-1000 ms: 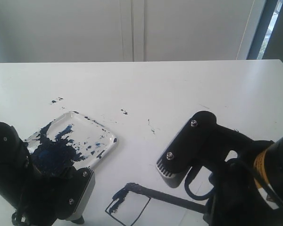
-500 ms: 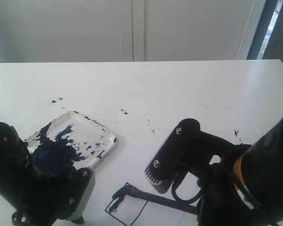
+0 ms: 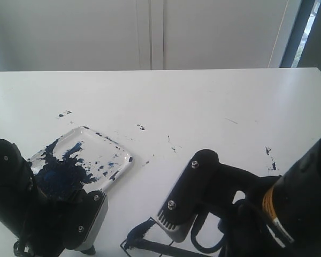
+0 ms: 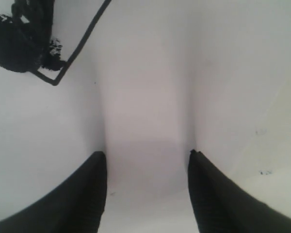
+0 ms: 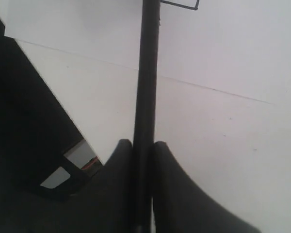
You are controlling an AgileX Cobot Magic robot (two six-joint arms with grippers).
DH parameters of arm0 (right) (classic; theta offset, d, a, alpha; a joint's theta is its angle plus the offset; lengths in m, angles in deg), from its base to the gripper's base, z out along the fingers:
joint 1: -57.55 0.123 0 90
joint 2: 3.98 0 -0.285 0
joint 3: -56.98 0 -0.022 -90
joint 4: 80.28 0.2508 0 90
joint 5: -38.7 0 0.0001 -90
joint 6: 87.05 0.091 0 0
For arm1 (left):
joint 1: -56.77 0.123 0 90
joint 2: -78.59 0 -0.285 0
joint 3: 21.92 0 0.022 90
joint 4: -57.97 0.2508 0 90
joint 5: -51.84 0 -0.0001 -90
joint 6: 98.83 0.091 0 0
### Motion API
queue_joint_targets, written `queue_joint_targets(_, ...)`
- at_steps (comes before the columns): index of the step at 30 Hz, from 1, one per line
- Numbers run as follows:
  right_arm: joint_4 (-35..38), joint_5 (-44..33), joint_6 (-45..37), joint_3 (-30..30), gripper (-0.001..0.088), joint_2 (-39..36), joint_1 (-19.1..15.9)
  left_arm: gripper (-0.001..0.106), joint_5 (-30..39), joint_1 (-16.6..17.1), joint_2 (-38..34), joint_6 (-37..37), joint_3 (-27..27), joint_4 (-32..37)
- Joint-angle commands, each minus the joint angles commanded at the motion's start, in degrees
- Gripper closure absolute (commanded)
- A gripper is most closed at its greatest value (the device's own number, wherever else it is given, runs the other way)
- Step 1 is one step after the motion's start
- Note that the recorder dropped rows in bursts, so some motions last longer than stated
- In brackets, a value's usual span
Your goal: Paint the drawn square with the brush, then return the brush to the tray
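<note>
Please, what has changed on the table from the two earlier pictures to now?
The right gripper, shut on the long thin black brush, moved left and lower in the exterior view, dragging the brush over the small black-lined drawn square. The left gripper, open, and the clear paint-smeared tray stayed in place.

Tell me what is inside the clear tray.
The shallow clear rectangular tray holds dark blue-black paint smears, nothing else visible. The black left arm covers its near corner, so that part is hidden.
</note>
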Motion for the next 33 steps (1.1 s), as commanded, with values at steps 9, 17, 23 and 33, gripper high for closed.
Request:
queue_joint_targets(9,-2.9,-2.8,3.7,0.8,0.0868,3.9,0.0,0.049,0.0,0.0,0.0,0.0,0.0,0.0)
queue_joint_targets(17,-1.1,-1.2,3.0,0.8,0.0868,3.9,0.0,0.049,0.0,0.0,0.0,0.0,0.0,0.0)
queue_joint_targets(23,1.0,-0.6,1.8,0.8,0.0868,2.3,0.0,0.049,0.0,0.0,0.0,0.0,0.0,0.0)
queue_joint_targets(33,-0.6,-1.6,1.8,0.8,0.0868,1.0,0.0,0.049,0.0,0.0,0.0,0.0,0.0,0.0)
